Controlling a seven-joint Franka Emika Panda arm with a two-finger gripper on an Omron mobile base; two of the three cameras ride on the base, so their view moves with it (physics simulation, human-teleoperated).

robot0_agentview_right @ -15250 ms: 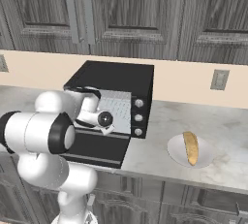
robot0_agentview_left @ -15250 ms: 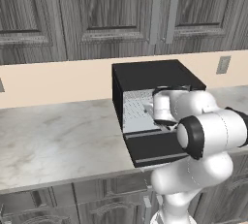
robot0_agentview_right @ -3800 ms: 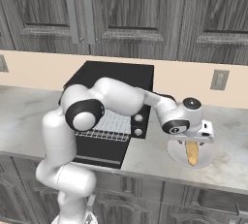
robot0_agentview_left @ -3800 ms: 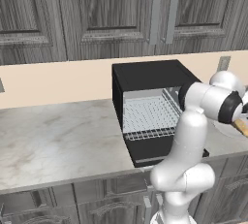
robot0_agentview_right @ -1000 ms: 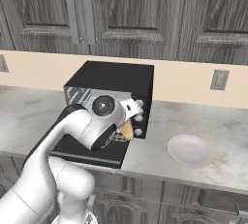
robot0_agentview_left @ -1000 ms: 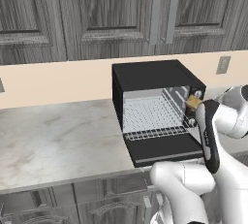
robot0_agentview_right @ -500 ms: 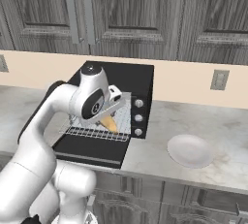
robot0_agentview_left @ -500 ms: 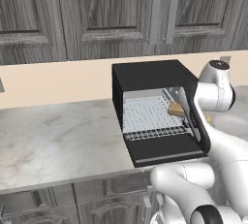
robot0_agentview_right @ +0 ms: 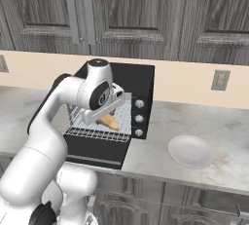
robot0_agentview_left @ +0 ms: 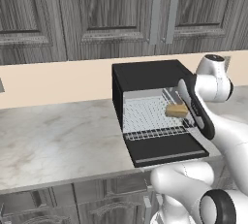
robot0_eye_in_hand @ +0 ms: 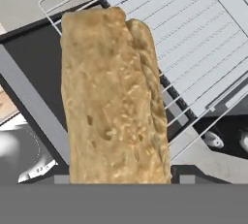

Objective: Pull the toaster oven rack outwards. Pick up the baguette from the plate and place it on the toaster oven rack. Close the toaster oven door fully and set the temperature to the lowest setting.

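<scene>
A pale marbled counter (robot0_agentview_left: pixel 53 140) is seen running the width of the kitchen, with a beige backsplash (robot0_agentview_left: pixel 58 82) behind it and dark grey wood cabinets (robot0_agentview_left: pixel 97 14) mounted above, their paired silver bar handles (robot0_agentview_left: pixel 161 13) hanging vertically. A wall outlet (robot0_agentview_right: pixel 221 80) is set in the backsplash to the right of the toaster oven (robot0_agentview_right: pixel 127 79), and lower cabinet fronts are visible beneath the counter edge.

The toaster oven door (robot0_agentview_left: pixel 164 149) is dropped fully open and lies flat over the counter's front part. The toaster oven rack (robot0_agentview_left: pixel 147 119) is drawn partway out above the door, its wire bars bright against the grey interior. Three knobs (robot0_agentview_right: pixel 139 118) are stacked on the oven's right front.

The baguette (robot0_eye_in_hand: pixel 112 97) is gripped at its lower end by the gripper (robot0_eye_in_hand: pixel 118 182), whose jaws are spread fairly wide around the loaf, and is held over the rack's right side; in the hand view it appears above the rack's front edge and the door, though whether it touches the wires cannot be settled from these angles. The plate (robot0_agentview_right: pixel 191 151) sits bare on the counter, well to the right of the oven.
</scene>
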